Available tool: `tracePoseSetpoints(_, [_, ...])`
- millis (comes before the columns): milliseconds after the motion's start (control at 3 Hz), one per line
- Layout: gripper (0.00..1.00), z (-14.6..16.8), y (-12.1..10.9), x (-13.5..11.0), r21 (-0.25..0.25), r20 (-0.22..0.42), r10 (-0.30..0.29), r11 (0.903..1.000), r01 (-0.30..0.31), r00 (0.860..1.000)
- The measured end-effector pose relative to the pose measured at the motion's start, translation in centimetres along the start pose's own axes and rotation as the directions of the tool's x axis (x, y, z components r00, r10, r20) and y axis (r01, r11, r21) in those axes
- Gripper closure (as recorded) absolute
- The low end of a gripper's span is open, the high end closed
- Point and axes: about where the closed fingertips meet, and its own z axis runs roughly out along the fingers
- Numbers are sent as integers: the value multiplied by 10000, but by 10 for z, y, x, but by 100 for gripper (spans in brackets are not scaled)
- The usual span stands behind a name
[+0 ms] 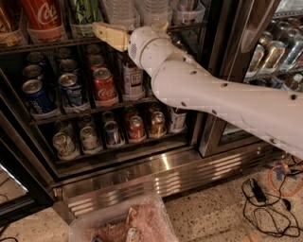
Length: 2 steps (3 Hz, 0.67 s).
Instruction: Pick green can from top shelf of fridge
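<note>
The fridge (156, 177) stands open, its ribbed steel base at the bottom. On the top shelf (47, 45), clear trays hold a large red Coca-Cola can (43, 13), the green can (85, 10) with dark scrawled lettering, and clear bottles (120, 10). Only the green can's lower part shows, as the picture's top edge cuts it off. My gripper (103, 32), beige at the end of the white arm (199, 90), points left at the shelf's front rail. It sits just below and to the right of the green can, in front of its tray and holding nothing.
The lower wire racks hold small blue cans (37, 97), red cans (104, 85) and a white bottle (132, 80). The steel-framed glass door (258, 28) stands shut at the right, with bottles behind it. A clear bin (118, 224) sits on the floor in front, and cables (265, 194) lie at the right.
</note>
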Motion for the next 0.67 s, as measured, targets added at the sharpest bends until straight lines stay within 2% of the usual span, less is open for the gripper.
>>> tracePoseSetpoints(667, [0, -3, -2, -1, 22, 21, 4, 10000, -4, 10000])
